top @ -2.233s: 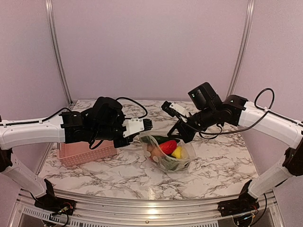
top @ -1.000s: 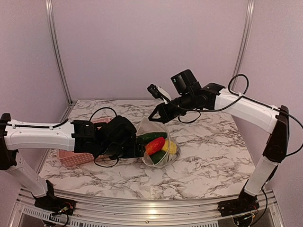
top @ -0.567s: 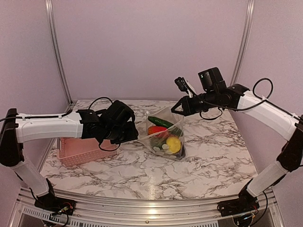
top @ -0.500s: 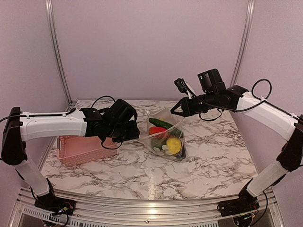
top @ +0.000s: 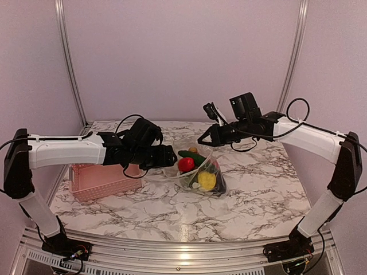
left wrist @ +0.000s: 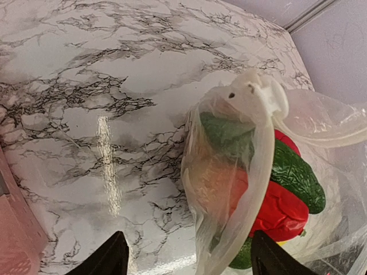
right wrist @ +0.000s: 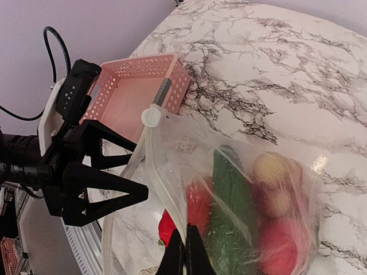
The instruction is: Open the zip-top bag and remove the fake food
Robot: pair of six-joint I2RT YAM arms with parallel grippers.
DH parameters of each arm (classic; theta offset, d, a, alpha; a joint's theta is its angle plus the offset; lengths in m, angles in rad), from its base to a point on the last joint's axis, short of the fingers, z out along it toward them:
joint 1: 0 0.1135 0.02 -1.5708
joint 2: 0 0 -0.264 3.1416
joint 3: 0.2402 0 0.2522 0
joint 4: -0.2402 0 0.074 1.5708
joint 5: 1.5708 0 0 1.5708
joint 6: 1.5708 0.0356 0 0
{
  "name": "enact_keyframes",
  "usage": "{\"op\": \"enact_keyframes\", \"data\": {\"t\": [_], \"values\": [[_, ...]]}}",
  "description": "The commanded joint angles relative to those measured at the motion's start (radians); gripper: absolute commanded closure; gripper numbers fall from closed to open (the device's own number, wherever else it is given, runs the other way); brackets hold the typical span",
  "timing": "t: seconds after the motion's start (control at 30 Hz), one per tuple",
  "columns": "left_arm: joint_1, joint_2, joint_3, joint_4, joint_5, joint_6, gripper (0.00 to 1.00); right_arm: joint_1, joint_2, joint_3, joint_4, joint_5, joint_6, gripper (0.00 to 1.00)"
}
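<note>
The zip-top bag point(top: 211, 171) hangs low over the marble table point(top: 258, 195), tilted, with my right gripper point(top: 201, 140) holding it up. In the right wrist view the right gripper point(right wrist: 186, 252) is shut on the bag's upper film, on the zip track, well away from its white slider point(right wrist: 152, 117). The fake food fills the bag: red, green and yellow pieces among others. My left gripper point(top: 171, 156) is at the bag's left side, open. A fold of bag film point(left wrist: 229, 229) hangs between its spread fingertips point(left wrist: 114, 255), not pinched.
A pink perforated basket point(top: 103, 180) stands on the table's left, under the left arm, also in the right wrist view as the pink basket point(right wrist: 135, 91). Purple walls and metal posts point(top: 69, 63) close the back and sides.
The right gripper has carried the bag across at about the same height. The left gripper has shifted right up to the bag's mouth, and its jaws stand wider than half a second ago.
</note>
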Motion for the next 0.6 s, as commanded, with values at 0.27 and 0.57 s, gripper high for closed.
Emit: {"op": "enact_keyframes", "data": {"t": [0.27, 0.57], "values": [[-0.07, -0.262, -0.193, 0.35, -0.069, 0.407, 0.07, 0.017, 0.032, 0.057, -0.021, -0.008, -0.009, 1.0], [-0.142, 0.032, 0.078, 0.213, -0.15, 0.648, 0.18, 0.02, -0.012, -0.028, 0.0, 0.016, 0.032, 1.0]]}}
